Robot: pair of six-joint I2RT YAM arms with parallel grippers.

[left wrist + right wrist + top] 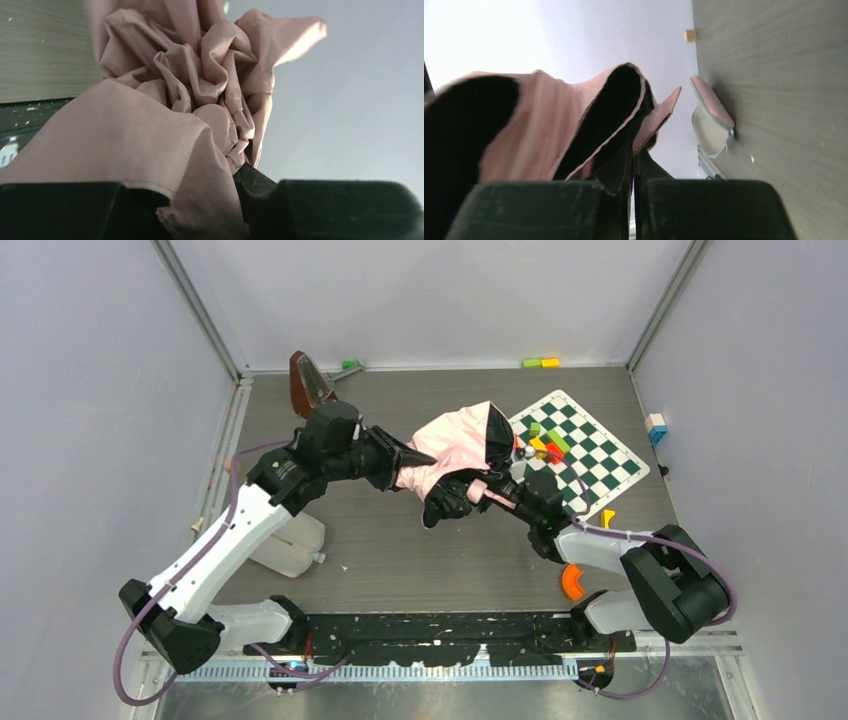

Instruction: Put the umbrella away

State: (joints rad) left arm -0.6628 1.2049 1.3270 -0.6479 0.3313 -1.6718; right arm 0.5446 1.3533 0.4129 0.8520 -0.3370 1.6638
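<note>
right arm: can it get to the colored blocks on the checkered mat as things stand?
Probably not yet. The right pincer is shut on the umbrella, which the left pincer grips too. The blocks sit close by on the checkered mat, nothing covering them, but the arm is busy.

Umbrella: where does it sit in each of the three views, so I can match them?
Top external: umbrella at centre, left of the checkerboard.
Left wrist: umbrella, crumpled pink, fills left and middle.
Right wrist: umbrella, pink-and-black folds, left and centre.
Shared landmark: the grey wood-grain table.
</note>
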